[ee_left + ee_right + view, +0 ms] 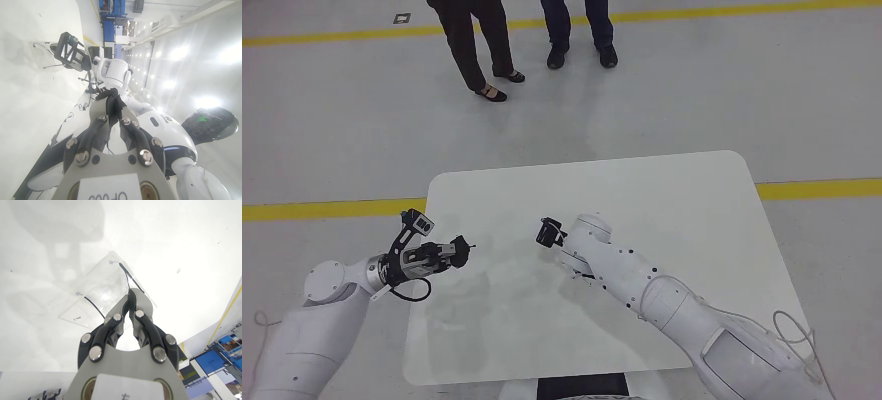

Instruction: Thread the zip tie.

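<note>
white table (692, 200), right claw (130, 292) tight around black zip tie (128, 280)

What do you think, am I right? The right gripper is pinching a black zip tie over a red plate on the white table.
Not quite. The plate is clear, not red, as the right wrist view shows. The rest holds: the right gripper is pinching a black zip tie over it on the white table.
</note>
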